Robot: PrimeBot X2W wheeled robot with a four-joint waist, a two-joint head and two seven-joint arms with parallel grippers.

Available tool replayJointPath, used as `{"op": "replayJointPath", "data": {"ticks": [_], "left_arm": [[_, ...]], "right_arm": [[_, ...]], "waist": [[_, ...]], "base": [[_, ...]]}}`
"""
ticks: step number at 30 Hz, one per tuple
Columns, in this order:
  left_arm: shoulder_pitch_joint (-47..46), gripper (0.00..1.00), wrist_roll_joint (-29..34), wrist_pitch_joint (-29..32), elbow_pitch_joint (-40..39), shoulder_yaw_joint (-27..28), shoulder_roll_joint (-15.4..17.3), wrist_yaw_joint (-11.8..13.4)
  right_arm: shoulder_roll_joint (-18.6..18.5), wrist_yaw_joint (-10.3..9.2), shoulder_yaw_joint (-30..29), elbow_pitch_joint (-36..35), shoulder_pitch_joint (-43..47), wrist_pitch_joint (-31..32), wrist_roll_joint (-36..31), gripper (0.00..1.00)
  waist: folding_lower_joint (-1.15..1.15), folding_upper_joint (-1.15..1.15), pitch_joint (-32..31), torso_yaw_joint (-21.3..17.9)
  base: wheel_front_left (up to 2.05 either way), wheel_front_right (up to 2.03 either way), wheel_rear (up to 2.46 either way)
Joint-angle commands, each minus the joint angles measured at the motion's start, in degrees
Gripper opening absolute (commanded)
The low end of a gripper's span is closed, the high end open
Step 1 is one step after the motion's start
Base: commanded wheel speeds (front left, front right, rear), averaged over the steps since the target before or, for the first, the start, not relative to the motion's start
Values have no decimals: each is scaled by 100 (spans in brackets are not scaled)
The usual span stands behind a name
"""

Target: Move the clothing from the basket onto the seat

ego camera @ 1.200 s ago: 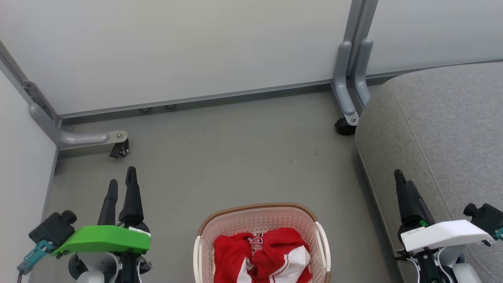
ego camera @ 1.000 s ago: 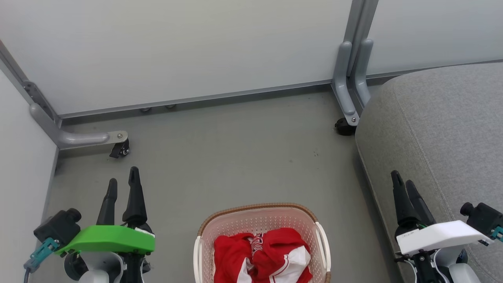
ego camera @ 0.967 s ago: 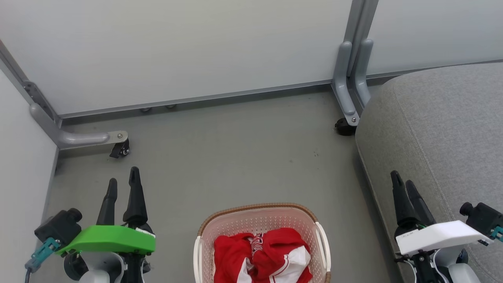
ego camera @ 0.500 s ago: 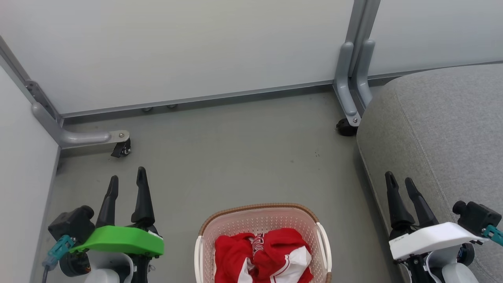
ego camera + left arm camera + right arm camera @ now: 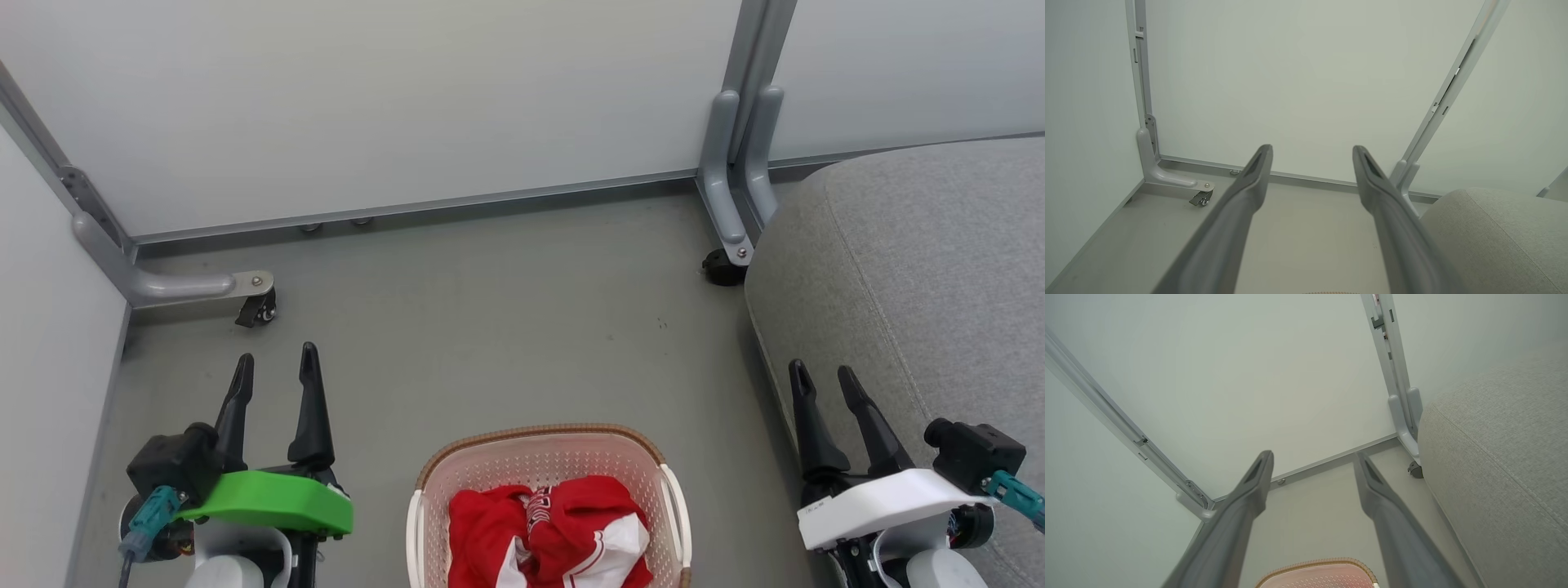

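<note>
Pale grey-white partition panels (image 5: 392, 106) form the back and left of the scene. They meet in a corner at the upper left and are edged with grey metal rails. Below them lies a flat grey-green floor (image 5: 506, 327).

The seat (image 5: 922, 269), a large light-grey fabric cushion with a rounded edge and a stitched seam, takes up the right side. It rises from the floor just beside a pair of grey metal partition feet (image 5: 739, 163).

The basket (image 5: 539, 433) stands on the floor at the bottom centre, to the left of the seat and apart from it. It is pale pink perforated plastic with a brown woven-look rim and white side handles. Its near part is cut off by the lower edge of the head view.

The clothing (image 5: 555, 531) lies bunched inside the basket. It is bright red fabric with a white panel, striped trim and some white lettering.

The left tool (image 5: 276, 355) is at the lower left, over the floor to the left of the basket, under a green cover (image 5: 269, 498). Its two dark fingers point up the view and are spread apart, touching neither basket nor clothing.

The right tool (image 5: 820, 369) is at the lower right, against the seat's near left edge, under a white cover (image 5: 873, 498). Its fingers are likewise spread apart, well away from the clothing.

One small black caster (image 5: 257, 310) sits under the left partition foot, and another (image 5: 722, 268) sits by the seat's corner.
</note>
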Motion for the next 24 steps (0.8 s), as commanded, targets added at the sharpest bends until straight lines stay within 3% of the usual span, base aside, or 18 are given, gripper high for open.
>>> {"op": "replayJointPath", "data": {"ticks": [1,24], "left_arm": [[-121,100,181,-48,-29,-13,57,-27],[-138,100,1260,-325,132,-128,79,68]], "right_arm": [[-34,1,9,-50,43,-61,-145,100],[-44,2,62,-1,102,-340,-1291,100]], "waist": [[0,13,-1,5],[0,17,10,50]], "base": [[0,0,0],[0,0,0]]}}
